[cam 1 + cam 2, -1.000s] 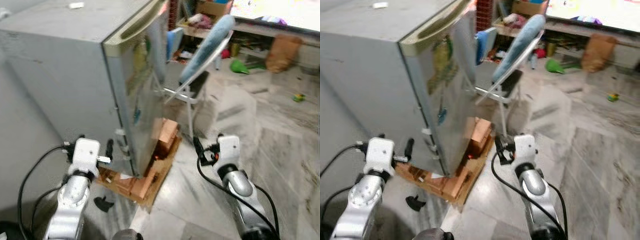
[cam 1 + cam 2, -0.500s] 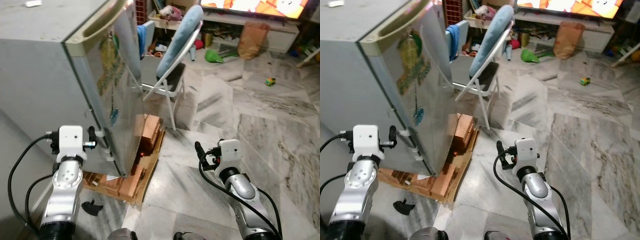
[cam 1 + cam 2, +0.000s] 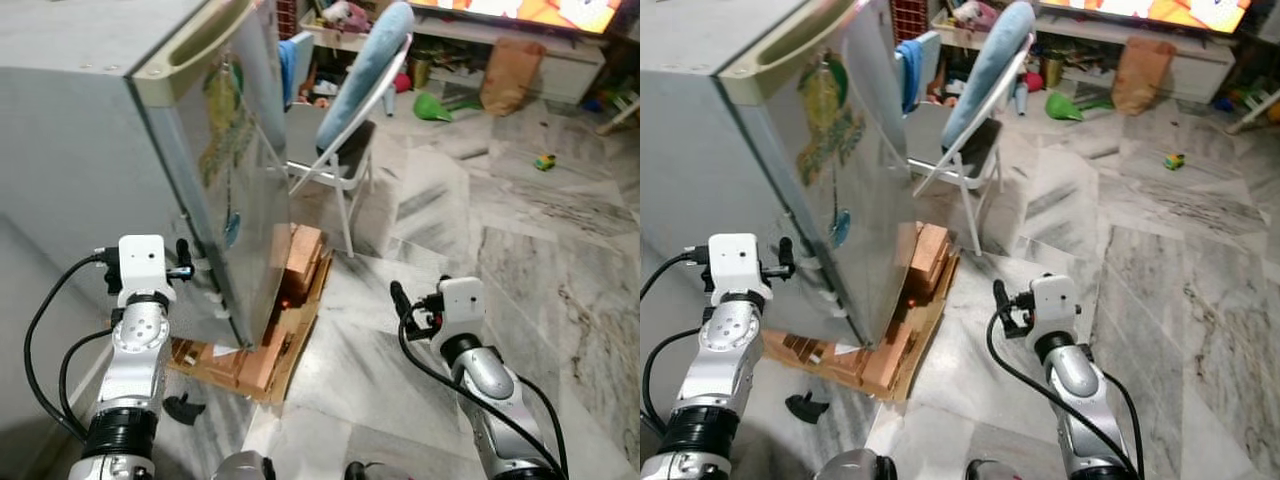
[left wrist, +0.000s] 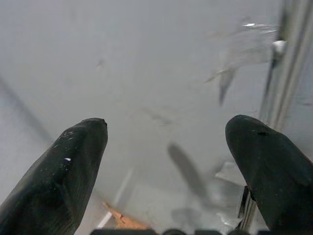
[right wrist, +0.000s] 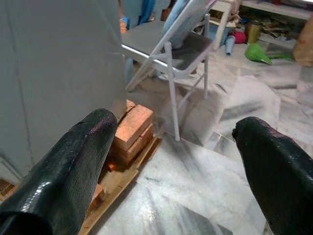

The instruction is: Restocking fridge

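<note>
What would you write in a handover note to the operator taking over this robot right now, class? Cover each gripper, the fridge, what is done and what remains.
Left gripper: open, empty, raised beside the fridge, near its side wall at the door edge.
Right gripper: open, empty, held over the marble floor, facing the folding chair.
The fridge door is shut; the fridge stands on bricks and cardboard.
Done: robot stands at the fridge.
Left: open the door, fetch items, load them. No stock visible in either gripper.
</note>
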You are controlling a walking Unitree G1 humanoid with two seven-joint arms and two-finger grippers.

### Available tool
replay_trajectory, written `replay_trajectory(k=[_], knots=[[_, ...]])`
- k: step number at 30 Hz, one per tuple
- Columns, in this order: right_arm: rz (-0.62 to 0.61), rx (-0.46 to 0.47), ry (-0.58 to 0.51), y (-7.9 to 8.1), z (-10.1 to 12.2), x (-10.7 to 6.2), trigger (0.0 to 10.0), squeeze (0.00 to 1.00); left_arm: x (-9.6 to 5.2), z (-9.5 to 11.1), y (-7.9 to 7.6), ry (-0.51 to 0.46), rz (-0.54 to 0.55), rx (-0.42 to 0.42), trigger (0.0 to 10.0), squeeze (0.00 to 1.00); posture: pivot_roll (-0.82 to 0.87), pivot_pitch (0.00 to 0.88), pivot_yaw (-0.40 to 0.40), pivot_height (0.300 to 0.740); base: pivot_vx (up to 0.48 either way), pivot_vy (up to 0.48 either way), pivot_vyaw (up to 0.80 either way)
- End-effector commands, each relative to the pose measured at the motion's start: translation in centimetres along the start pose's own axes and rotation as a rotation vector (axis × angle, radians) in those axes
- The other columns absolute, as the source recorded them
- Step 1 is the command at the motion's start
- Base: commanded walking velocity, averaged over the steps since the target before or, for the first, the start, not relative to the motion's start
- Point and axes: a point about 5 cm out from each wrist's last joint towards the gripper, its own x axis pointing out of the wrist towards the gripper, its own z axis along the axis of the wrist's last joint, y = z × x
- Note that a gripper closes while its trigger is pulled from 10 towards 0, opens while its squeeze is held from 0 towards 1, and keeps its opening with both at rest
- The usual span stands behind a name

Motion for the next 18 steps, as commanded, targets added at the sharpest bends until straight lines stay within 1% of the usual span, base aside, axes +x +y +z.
replay_trajectory(k=[1, 2, 3, 4, 6, 7, 8, 9, 10, 11, 15, 16, 18], knots=[[0.003, -0.004, 0.007, 0.0, -0.1, -0.2, 10.0, 0.0, 0.3, 0.3, -0.3, -0.011, -0.025, -0.029, 10.0, 0.0, 0.07, 0.072, -0.001, 0.74, 0.0, 0.0, 0.0], [0.004, -0.004, 0.008, 0.0, -0.1, -0.2, 10.0, 0.0, 0.5, 0.5, -0.5, -0.02, -0.052, -0.053, 10.0, 0.0, 0.07, 0.074, -0.002, 0.74, 0.0, 0.0, 0.0], [0.004, -0.003, 0.01, 0.0, -0.1, -0.2, 10.0, 0.0, 0.6, 0.8, -0.8, -0.033, -0.077, -0.058, 10.0, 0.0, 0.07, 0.074, -0.004, 0.74, 0.0, 0.0, 0.0], [0.004, -0.003, 0.01, 0.0, -0.1, -0.2, 10.0, 0.0, 0.6, 0.8, -0.8, -0.033, -0.077, -0.058, 10.0, 0.0, 0.07, 0.074, -0.004, 0.74, 0.0, 0.0, 0.0], [0.006, -0.003, 0.012, 0.0, -0.1, -0.2, 10.0, 0.0, 0.8, 1.3, -1.4, -0.045, -0.142, -0.093, 10.0, 0.0, 0.07, 0.076, -0.004, 0.74, 0.0, 0.0, 0.0], [0.007, -0.003, 0.015, -0.1, -0.1, -0.3, 10.0, 0.0, 0.9, 1.7, -1.9, -0.058, -0.178, -0.089, 10.0, 0.0, 0.07, 0.077, -0.003, 0.74, 0.0, 0.0, 0.0], [0.007, -0.003, 0.015, -0.1, -0.1, -0.3, 10.0, 0.0, 0.9, 1.7, -1.9, -0.058, -0.178, -0.089, 10.0, 0.0, 0.07, 0.077, -0.003, 0.74, 0.0, 0.0, 0.0], [0.01, -0.001, 0.018, -0.1, -0.2, -0.3, 10.0, 0.0, 0.8, 2.0, -2.3, -0.065, -0.221, -0.099, 10.0, 0.0, 0.07, 0.078, -0.005, 0.74, 0.0, 0.0, 0.0], [0.012, 0.006, 0.026, -0.1, -0.3, -0.4, 10.0, 0.0, 0.7, 2.5, -3.3, -0.077, -0.295, -0.084, 10.0, 0.0, 0.06, 0.081, -0.005, 0.74, 0.0, 0.0, 0.0], [0.012, 0.008, 0.029, -0.1, -0.3, -0.4, 10.0, 0.0, 0.7, 2.6, -3.5, -0.086, -0.308, -0.067, 10.0, 0.0, 0.06, 0.081, -0.005, 0.74, 0.0, 0.0, 0.0], [0.015, 0.011, 0.034, 0.0, -0.4, -0.4, 10.0, 0.0, 0.9, 2.4, -4.3, -0.064, -0.341, -0.08, 10.0, 0.0, 0.06, 0.085, -0.005, 0.74, 0.0, 0.0, 0.0], [0.015, 0.011, 0.034, 0.0, -0.4, -0.4, 10.0, 0.0, 0.9, 2.4, -4.3, -0.064, -0.341, -0.08, 10.0, 0.0, 0.06, 0.085, -0.005, 0.74, 0.0, 0.0, 0.0], [0.014, 0.016, 0.037, -0.1, -0.4, -0.5, 10.0, 0.0, 1.1, 2.6, -5.1, -0.067, -0.396, -0.09, 10.0, 0.0, 0.06, 0.089, -0.006, 0.74, 0.0, 0.0, 0.0]])
